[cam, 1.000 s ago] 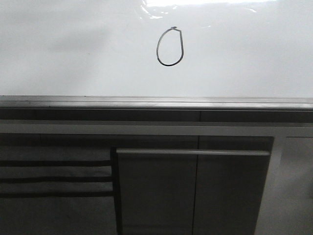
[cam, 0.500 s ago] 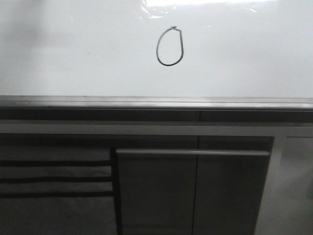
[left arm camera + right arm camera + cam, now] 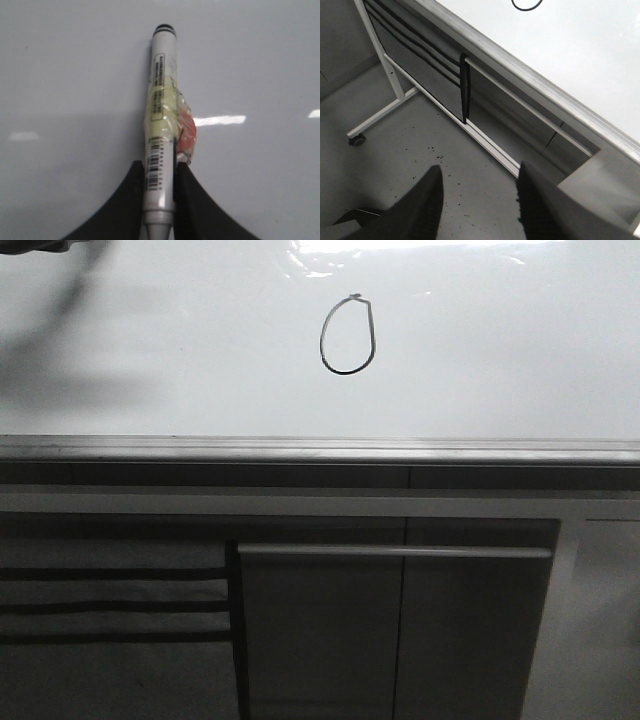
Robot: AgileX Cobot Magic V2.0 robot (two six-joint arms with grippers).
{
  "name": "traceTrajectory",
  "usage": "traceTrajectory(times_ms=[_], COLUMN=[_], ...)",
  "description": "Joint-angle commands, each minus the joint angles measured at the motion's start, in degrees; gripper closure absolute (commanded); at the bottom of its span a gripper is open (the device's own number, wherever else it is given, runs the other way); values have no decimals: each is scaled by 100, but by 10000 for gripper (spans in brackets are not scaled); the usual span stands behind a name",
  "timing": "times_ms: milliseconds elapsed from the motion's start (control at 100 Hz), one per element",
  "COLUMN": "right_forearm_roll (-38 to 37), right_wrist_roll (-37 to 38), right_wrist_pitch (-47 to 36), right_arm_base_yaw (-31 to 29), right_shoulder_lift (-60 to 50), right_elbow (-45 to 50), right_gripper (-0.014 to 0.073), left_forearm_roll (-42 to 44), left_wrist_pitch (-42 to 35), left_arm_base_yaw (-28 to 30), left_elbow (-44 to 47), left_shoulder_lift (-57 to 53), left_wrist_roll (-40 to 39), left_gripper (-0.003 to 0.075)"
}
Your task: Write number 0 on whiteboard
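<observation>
Glossy white whiteboard (image 3: 480,360) fills the upper part of our front view, bearing the thin black oval number 0 (image 3: 348,336) near its top. Our left end effector (image 3: 159,200) grips a grey marker (image 3: 161,125); right end effector (image 3: 477,192) gapes empty. Writing looks finished; we judge withdrawal next.

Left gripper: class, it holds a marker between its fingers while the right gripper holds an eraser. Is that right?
Not quite. The left gripper does clamp the marker, but the right wrist view shows the right gripper open and holding nothing, only floor between its fingers.
</observation>
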Motion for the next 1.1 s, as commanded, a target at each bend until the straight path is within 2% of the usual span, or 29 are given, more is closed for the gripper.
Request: traceTrajectory(times_ms=[0,330,590,830,950,1090], right_forearm_roll=[202,202,211,235,243,247], right_wrist_roll=[-2,-2,-2,-2,-2,-2], right_wrist_pitch=[-304,-313,-134,-95,-95,-95], right_arm_base_yaw=[-32,-32,-32,-32,-32,-32], right_shoulder_lift=[-25,-25,-25,-25,-25,-25], right_elbow=[-138,-138,-138,-138,-138,-138], right_gripper=[293,293,293,293,293,293], left_forearm_roll=[170,437,356,651,851,925], left_wrist_pitch=[-10,844,2272,2992,3134,3150], left_arm_base_yaw=[140,262,495,576,602,602], left_elbow=[-206,-327,-956,-1363,-1365,-1365], left_shoulder_lift=[-145,-20,460,460,460,460], left_wrist_roll=[-56,33,33,33,33,33], left_gripper=[740,740,740,736,657,496])
